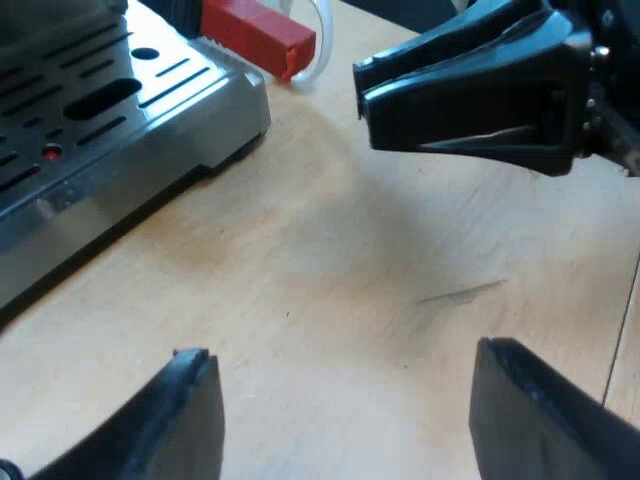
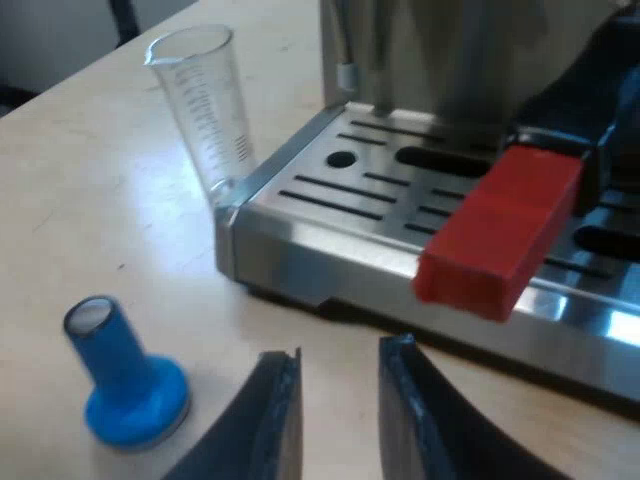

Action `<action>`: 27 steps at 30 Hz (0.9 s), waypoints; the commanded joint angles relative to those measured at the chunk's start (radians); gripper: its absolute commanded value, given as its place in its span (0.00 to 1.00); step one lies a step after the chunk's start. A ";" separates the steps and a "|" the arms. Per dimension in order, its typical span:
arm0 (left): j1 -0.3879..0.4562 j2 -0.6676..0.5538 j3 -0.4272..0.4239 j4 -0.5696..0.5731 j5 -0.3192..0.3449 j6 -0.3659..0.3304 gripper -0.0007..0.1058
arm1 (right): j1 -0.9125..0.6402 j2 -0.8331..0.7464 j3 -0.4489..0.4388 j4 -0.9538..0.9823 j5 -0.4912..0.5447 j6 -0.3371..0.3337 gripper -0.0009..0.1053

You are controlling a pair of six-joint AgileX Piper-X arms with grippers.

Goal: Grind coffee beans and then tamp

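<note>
Holder handle point(image 2: 560, 130) sticks out from the espresso machine point(image 2: 450, 60) front. Its red end point(image 2: 500, 235) hangs over the drip tray point(image 2: 330, 235) and reaches past the tray's front edge.

Tamper point(image 2: 125, 375), blue, stands base-down on the desk point(image 1: 330, 250), off the tray's corner, with bare desk all round it. Measuring glass point(image 2: 200, 110) is upright just beside that same tray corner; can't tell if it touches.

Right gripper point(image 2: 340, 400) is low over the desk, in front of the tray's front edge and below the red end. Fingers are released with a narrow gap, nothing in it. The tamper is near it, not touching.

Left gripper point(image 1: 345, 405) is spread wide and empty over open desk, clear of the tray's edge. The right claw hangs across from it, with a broad bare patch between them.
</note>
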 commanded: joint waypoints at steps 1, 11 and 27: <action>-0.004 -0.002 -0.003 -0.013 -0.017 0.003 0.53 | 0.002 0.018 0.000 -0.049 0.033 -0.005 0.22; -0.004 -0.002 -0.003 -0.026 -0.054 0.005 0.53 | 0.002 0.111 0.000 -0.152 0.150 -0.005 0.22; -0.004 -0.002 -0.003 -0.026 -0.054 0.005 0.53 | 0.002 0.116 0.000 -0.157 0.210 -0.005 0.22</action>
